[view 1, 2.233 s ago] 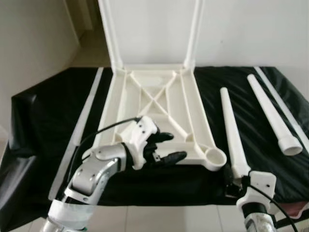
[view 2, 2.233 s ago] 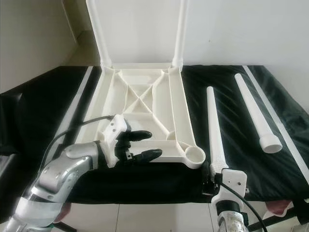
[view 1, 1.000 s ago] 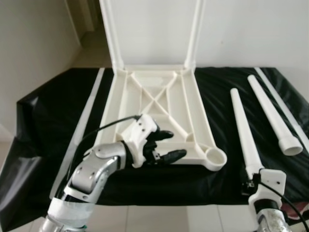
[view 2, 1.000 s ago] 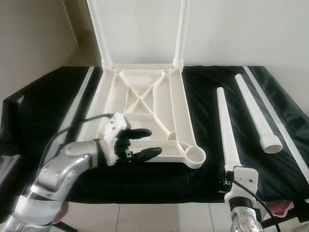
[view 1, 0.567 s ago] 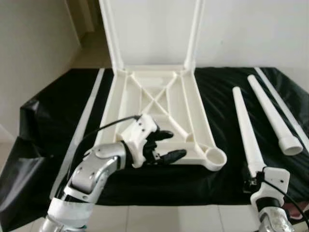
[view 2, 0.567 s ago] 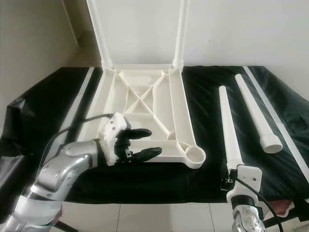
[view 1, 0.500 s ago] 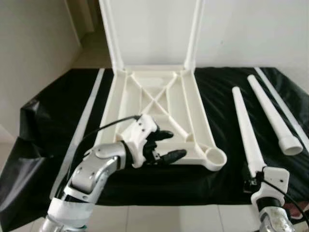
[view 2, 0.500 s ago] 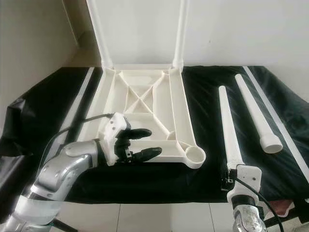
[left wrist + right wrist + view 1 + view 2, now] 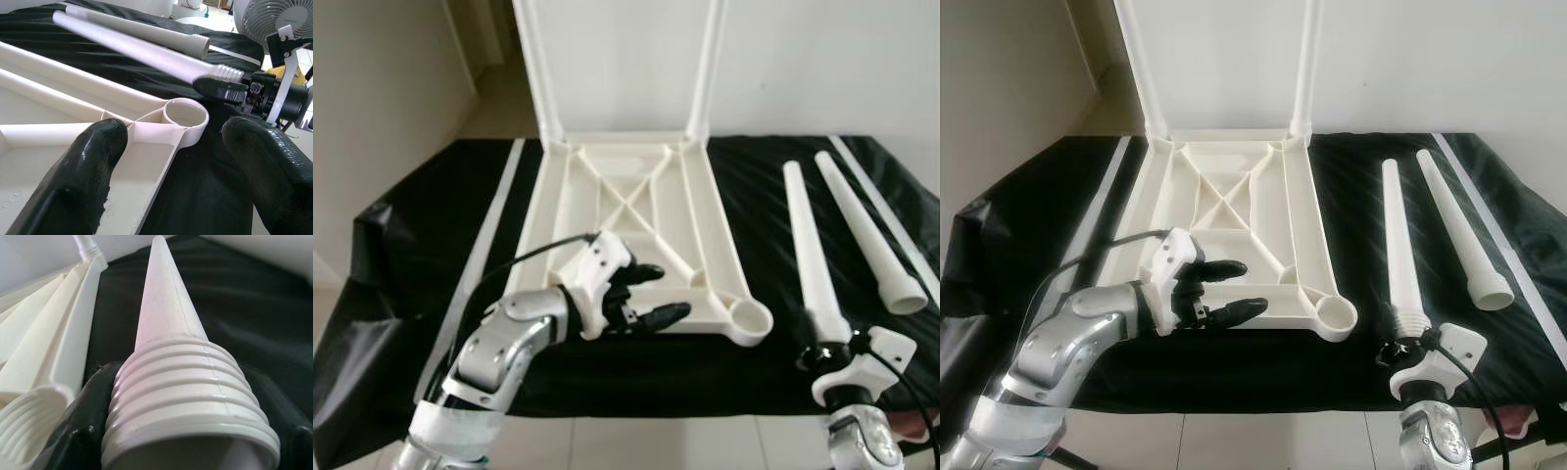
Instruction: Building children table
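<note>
The white table top [image 9: 626, 211] lies upside down on black cloth, ribs up. Two legs stand upright at its far corners [image 9: 710, 59]. At its near right corner is an open threaded socket [image 9: 750, 316]. My left gripper [image 9: 674, 293] is open over the near edge, one finger [image 9: 93, 161] above the frame and the other off its edge. My right gripper [image 9: 822, 351] is shut on the threaded end [image 9: 181, 401] of a loose tapered leg [image 9: 806, 245], just right of the socket. A second loose leg [image 9: 862, 230] lies further right.
A long white strip [image 9: 475, 264] lies on the cloth [image 9: 401, 235] left of the table top, and another strip [image 9: 893, 211] runs along the far right. The cloth's front edge drops to tiled floor. A fan [image 9: 264, 19] stands beyond the right arm.
My right gripper has carried the leg to the right, then turned its wrist, so the leg's tip now points closer to the second leg. The left arm has stayed still.
</note>
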Tool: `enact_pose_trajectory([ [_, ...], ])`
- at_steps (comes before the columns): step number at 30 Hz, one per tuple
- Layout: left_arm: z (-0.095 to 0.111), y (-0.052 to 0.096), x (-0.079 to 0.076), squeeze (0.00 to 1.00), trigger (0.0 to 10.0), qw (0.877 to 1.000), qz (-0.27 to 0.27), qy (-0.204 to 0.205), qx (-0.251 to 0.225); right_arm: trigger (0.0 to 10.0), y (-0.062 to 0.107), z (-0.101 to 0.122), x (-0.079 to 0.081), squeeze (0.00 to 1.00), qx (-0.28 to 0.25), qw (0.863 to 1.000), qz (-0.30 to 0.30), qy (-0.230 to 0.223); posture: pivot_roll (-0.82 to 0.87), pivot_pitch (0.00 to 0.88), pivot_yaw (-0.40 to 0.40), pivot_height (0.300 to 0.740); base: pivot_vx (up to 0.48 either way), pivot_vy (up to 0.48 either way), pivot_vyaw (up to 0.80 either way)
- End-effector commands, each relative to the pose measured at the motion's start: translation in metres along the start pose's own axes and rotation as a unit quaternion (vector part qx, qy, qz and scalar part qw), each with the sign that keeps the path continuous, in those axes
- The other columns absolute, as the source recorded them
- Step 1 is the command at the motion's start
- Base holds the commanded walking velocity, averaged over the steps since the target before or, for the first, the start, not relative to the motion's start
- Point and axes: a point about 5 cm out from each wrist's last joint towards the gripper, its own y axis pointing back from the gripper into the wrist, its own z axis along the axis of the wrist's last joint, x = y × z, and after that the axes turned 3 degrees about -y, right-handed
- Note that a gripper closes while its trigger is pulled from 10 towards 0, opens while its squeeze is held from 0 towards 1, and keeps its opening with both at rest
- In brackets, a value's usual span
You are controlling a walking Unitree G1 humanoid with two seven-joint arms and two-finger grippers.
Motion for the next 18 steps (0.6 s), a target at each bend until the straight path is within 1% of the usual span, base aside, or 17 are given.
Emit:
enact_pose_trajectory([
  [1,0.000,0.001,0.000,0.00,10.0,1.000,-0.002,0.002,0.002,4.7,0.000,-0.004,0.011,0.00,0.018,0.998,0.026,-0.050,-0.04,0.024,0.031,0.740,0.000,0.000,0.00],
  [4,0.000,0.001,0.000,0.00,10.0,1.000,-0.002,0.002,0.003,4.7,0.001,-0.005,0.014,0.00,0.027,0.997,0.034,-0.061,-0.04,0.024,0.031,0.740,0.000,0.000,0.00],
  [5,0.000,0.002,0.000,0.00,10.0,1.000,-0.002,0.002,0.003,10.0,0.001,-0.005,0.015,0.00,0.030,0.997,0.042,-0.064,-0.04,0.024,0.031,0.740,0.000,0.000,0.00],
  [6,0.000,0.002,0.000,0.00,10.0,1.000,-0.001,0.002,0.003,10.0,0.000,-0.005,0.014,0.00,0.032,0.996,0.041,-0.069,-0.04,0.024,0.030,0.740,0.000,0.000,0.00],
  [8,0.000,0.003,0.000,0.00,10.0,1.000,-0.001,0.003,0.004,10.0,-0.001,-0.003,0.010,0.00,0.030,0.997,0.035,-0.061,-0.04,0.025,0.031,0.740,0.000,0.000,0.00],
  [9,0.000,0.003,0.001,0.00,10.0,1.000,0.000,0.003,0.004,10.0,-0.002,-0.002,0.007,1.00,0.027,0.997,0.029,-0.062,-0.04,0.025,0.031,0.740,0.000,0.000,0.00],
  [16,0.000,0.003,0.001,0.00,10.0,1.000,0.001,0.003,0.004,10.0,-0.002,0.001,0.003,1.00,0.021,0.997,0.018,-0.073,-0.04,0.026,0.028,0.740,0.000,0.000,0.00],
  [18,0.000,0.003,0.001,0.00,10.0,1.000,0.001,0.003,0.004,10.0,-0.003,0.003,0.002,1.00,0.018,0.997,0.017,-0.070,-0.04,0.026,0.028,0.740,0.000,0.000,0.00],
])
